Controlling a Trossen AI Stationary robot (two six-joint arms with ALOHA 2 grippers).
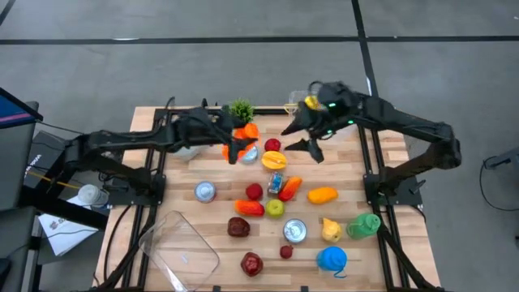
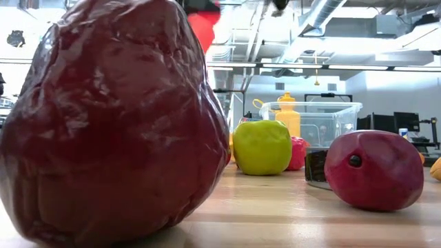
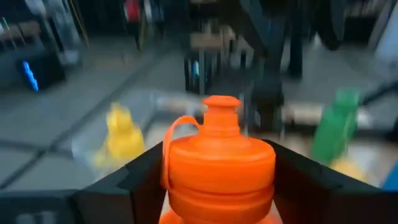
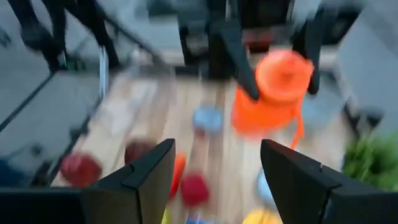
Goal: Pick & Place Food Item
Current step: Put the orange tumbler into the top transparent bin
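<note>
Wooden tabletop (image 1: 174, 203) strewn with toy food, clear bin (image 1: 180, 247) at lower left of the high view lying bare. Left gripper (image 3: 214, 180) clamped on orange bottle (image 3: 214, 165), lifted off the table at upper centre of the high view; judged: pick done, carry and placement left. Bottle upright between the fingers, long axis vertical, cap up; right gripper (image 4: 214, 165) spread with nothing between its fingers, just right of the bottle in the high view.

An orange bottle (image 1: 246, 134) with a round cap and a loop tether stood upright, held above the table's upper centre, between dark fingers (image 3: 134, 180), beside a green plant (image 1: 240, 109).
</note>
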